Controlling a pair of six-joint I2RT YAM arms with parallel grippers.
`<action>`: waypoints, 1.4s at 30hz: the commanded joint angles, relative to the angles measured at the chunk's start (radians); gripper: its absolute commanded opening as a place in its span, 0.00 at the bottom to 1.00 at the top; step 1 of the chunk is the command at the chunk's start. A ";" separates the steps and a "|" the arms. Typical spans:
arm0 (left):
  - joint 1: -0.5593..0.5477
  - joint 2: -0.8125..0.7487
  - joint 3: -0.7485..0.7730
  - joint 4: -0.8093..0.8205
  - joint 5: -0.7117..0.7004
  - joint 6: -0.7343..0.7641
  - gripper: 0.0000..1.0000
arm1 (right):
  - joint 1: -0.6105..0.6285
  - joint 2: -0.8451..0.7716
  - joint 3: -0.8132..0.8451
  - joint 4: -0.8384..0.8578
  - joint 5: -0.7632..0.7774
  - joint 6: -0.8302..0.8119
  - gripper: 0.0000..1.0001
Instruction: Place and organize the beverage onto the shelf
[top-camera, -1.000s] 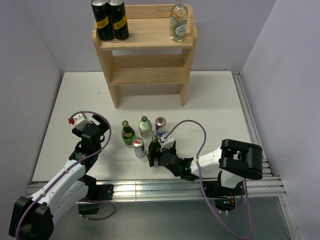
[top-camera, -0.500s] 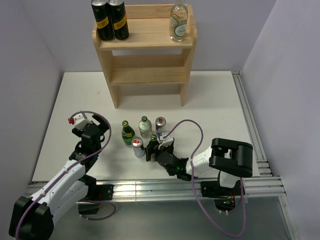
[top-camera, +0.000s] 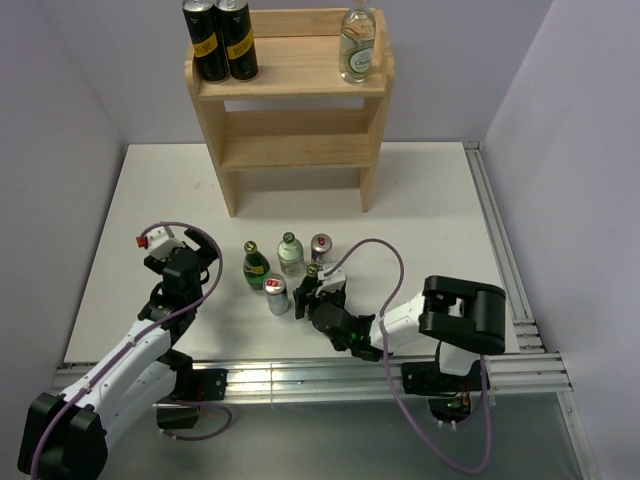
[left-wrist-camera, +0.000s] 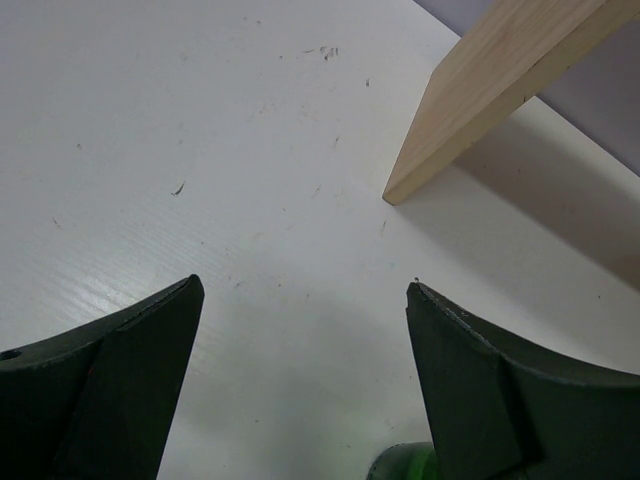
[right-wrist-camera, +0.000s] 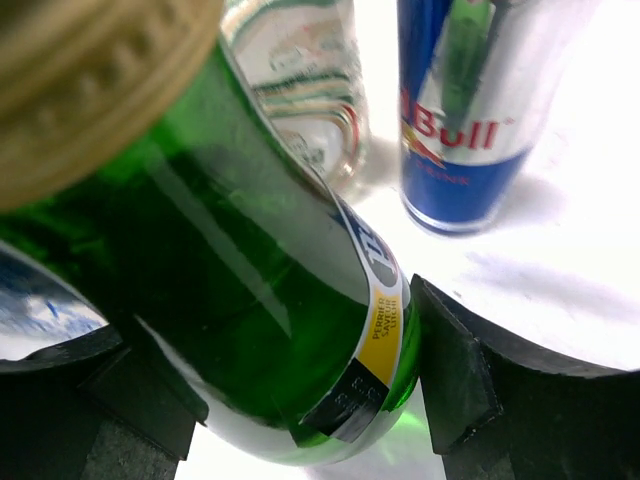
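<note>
The pale wooden shelf (top-camera: 296, 148) stands at the back; its top tier carries two black cans (top-camera: 220, 42) and a clear bottle (top-camera: 358, 45). On the table in front of the arms stand a green bottle (top-camera: 256, 266), a clear bottle (top-camera: 290, 253), a Red Bull can (top-camera: 320, 246) and a silver can (top-camera: 277, 295). My right gripper (top-camera: 312, 298) is shut on a second green bottle with a gold cap (right-wrist-camera: 250, 250), one pad on each side of its lower body. My left gripper (top-camera: 196, 250) hangs open over bare table at the left, holding nothing.
The shelf's side panel (left-wrist-camera: 480, 100) shows ahead of the left gripper, and a green bottle's base (left-wrist-camera: 405, 462) peeks in by its right finger. The Red Bull can (right-wrist-camera: 470, 110) and the clear bottle (right-wrist-camera: 300, 70) stand close behind the held bottle. A metal rail (top-camera: 505, 260) lines the table's right edge.
My right gripper has slid forward around the gold-capped green bottle and closed its jaws onto it. The left arm has not moved.
</note>
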 joint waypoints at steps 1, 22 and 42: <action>-0.003 -0.005 0.042 0.018 0.006 0.006 0.89 | 0.025 -0.123 0.056 -0.160 0.081 0.021 0.00; -0.003 -0.011 0.042 0.018 0.012 0.006 0.94 | -0.211 -0.338 0.622 -0.689 -0.079 -0.312 0.00; -0.003 -0.007 0.048 0.010 -0.004 -0.006 0.99 | -0.658 -0.010 1.067 -0.737 -0.262 -0.341 0.00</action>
